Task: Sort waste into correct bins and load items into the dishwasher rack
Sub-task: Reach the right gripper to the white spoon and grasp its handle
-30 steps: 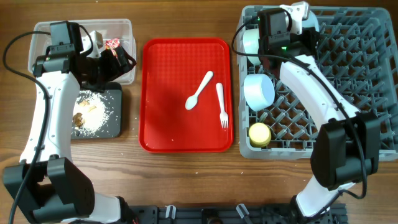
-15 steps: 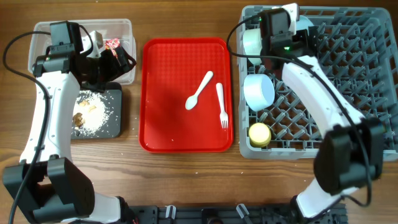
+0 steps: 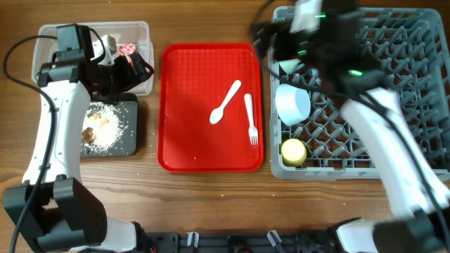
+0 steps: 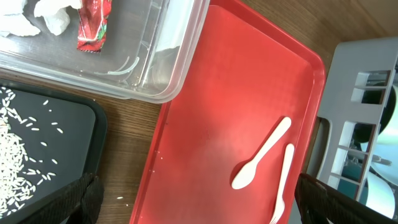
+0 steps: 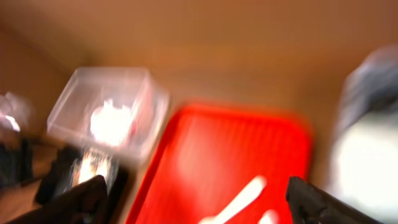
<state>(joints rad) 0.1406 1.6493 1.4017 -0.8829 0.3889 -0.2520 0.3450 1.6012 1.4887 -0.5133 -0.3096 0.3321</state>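
We are looking at two arms clad in white shells with black joints.

Left of the red tray [image 3: 184,105], the left arm [image 3: 49,133] is showing smooth white link covers between blocky black joint housings, with a thin black cable [image 3: 6,63] looping off its side. Right of the tray, the right arm [image 3: 380,140] is wearing the same white and black, smeared by blur, and small green lights [image 3: 355,72] are glowing on its dark housing. In the wrist views we are seeing matte black left fingers [image 4: 68,202] and blurred black right fingers [image 5: 68,202].
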